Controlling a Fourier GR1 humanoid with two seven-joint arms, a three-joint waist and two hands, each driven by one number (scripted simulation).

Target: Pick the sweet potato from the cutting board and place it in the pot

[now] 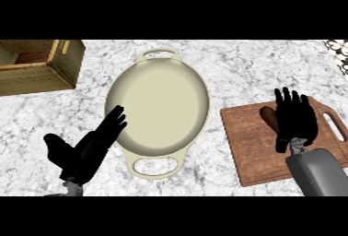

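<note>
Nearest in the head view, two grey forearms come in from the lower edge, each ending in a black hand. At the lower left, the left hand is open with its fingers straight and slanting up to the right, its fingertips close beside the left rim of the pot; it holds nothing. On the right, the right hand is open with its fingers stretched upward over the cutting board, and it hides most of the sweet potato, a reddish-brown piece showing just at the hand's left edge; whether the hand touches it cannot be told. That sweet potato lies on the upper part of the brown wooden board, which has a handle slot at its right side. Between the two hands sits the cream oval pot with a loop handle at its top and another at its bottom, resting on the marbled bench. At the upper left corner stands a wooden crate.
</note>
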